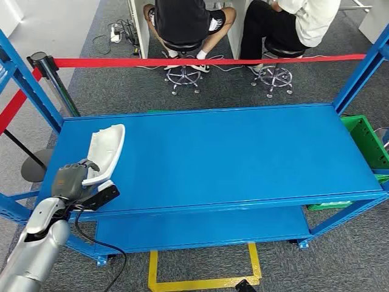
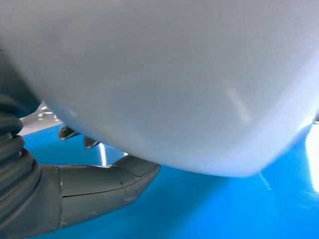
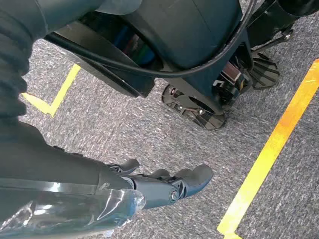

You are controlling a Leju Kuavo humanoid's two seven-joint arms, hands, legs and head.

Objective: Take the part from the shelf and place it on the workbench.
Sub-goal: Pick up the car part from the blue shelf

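Observation:
A white curved plastic part (image 1: 107,149) is held tilted over the left end of the blue shelf's top deck (image 1: 220,152). My left hand (image 1: 71,180) grips its near end, thumb beneath it. In the left wrist view the white part (image 2: 169,74) looms close, with the grey thumb (image 2: 105,186) beneath it and dark fingertips (image 2: 67,132) showing behind, just above the blue deck. My right hand (image 3: 161,186) hangs over the grey carpet, fingers straight and holding nothing.
A lower blue deck (image 1: 202,228) lies below the top one. A green crate (image 1: 367,140) stands at the shelf's right end. A red barrier tape (image 1: 206,61) runs behind, with two people seated on stools beyond it. Yellow floor tape (image 1: 202,283) marks the carpet in front.

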